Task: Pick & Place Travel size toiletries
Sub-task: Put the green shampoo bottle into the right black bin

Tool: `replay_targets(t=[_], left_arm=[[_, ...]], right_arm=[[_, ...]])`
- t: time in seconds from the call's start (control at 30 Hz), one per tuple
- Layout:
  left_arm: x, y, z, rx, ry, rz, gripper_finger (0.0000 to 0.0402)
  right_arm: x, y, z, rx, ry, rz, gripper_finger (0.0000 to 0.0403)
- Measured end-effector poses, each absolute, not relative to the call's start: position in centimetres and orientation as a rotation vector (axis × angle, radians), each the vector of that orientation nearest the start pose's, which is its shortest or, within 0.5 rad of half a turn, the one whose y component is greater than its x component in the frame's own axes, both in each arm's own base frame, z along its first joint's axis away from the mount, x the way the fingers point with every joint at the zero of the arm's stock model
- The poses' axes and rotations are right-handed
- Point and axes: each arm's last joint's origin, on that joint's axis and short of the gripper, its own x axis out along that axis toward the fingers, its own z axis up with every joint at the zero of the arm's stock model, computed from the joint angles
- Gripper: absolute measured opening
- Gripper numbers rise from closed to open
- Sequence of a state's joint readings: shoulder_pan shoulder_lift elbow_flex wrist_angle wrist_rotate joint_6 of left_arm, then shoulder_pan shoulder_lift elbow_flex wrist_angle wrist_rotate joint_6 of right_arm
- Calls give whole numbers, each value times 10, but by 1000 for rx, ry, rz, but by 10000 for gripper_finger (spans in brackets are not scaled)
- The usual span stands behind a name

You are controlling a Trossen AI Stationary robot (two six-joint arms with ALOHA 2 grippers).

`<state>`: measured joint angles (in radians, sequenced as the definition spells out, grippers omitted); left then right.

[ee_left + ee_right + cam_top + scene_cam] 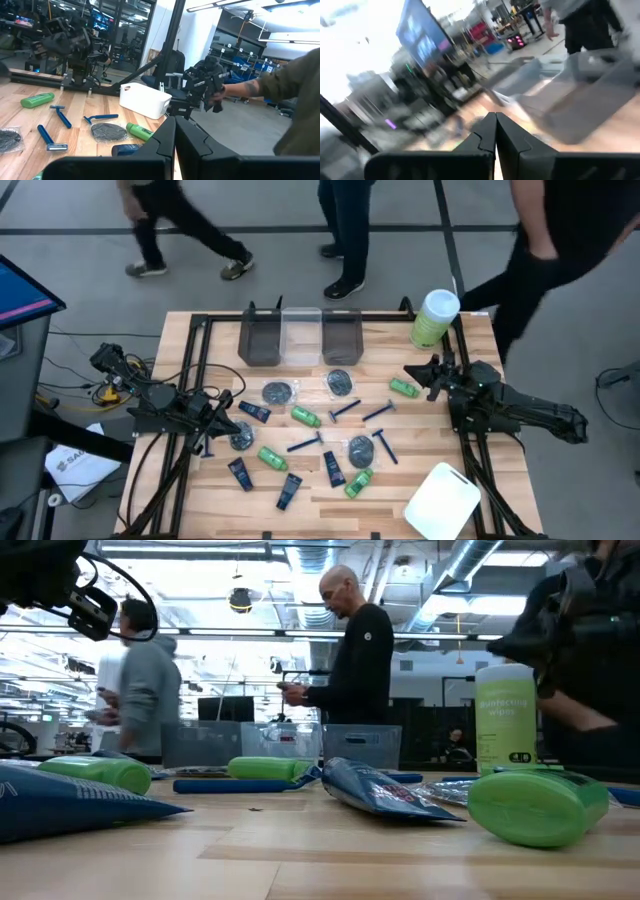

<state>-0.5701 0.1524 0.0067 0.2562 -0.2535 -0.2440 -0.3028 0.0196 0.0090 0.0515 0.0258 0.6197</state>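
Observation:
The travel size toiletries lie scattered flat on the wooden table (200,330): green mini bottles (305,416), navy squeeze tubes (240,473), blue razors (345,409) and round grey packets (277,392). My left gripper (215,418) hovers shut over the table's left side, next to a navy tube (254,412) and a packet (240,437); its shut fingertips (175,125) hold nothing. My right gripper (415,372) hovers shut at the right, beside a green bottle (403,387); its fingertips (495,120) also meet on nothing.
Three bins (301,337) stand side by side at the far edge, with a tall green canister (434,318) at the far right corner. A white tray (444,502) lies at the near right. People walk beyond the far edge, one (540,250) close to the right corner.

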Motion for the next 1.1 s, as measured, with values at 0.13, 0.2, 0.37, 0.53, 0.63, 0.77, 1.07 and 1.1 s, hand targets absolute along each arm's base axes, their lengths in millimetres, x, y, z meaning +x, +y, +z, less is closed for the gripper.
replay_targets(t=[0.13, 0.2, 0.37, 0.53, 0.63, 0.77, 1.07, 1.1], left_arm=[[93, -51, 178, -286, -63, -327, 2], [93, -51, 178, -286, -62, -327, 2], [93, -51, 178, -286, -63, -327, 2], [93, -51, 178, -287, -63, -328, 2], [93, -51, 178, -287, -64, -327, 2], [93, -51, 178, -288, -66, -327, 2], [93, -51, 179, -290, -70, -328, 2], [93, -51, 179, -290, -71, -328, 2]], right_arm=[[92, -29, 184, 783, -307, -233, 0], [89, -28, 198, 783, -395, -187, 1], [73, -23, 258, 636, -461, -173, 31], [69, -22, 313, 485, -198, -280, 94], [76, -24, 332, 423, 110, -348, 141], [99, -31, 340, 444, 485, -414, 205], [161, -46, 288, 467, 1144, -505, 245], [166, -47, 281, 454, 1222, -520, 244]])
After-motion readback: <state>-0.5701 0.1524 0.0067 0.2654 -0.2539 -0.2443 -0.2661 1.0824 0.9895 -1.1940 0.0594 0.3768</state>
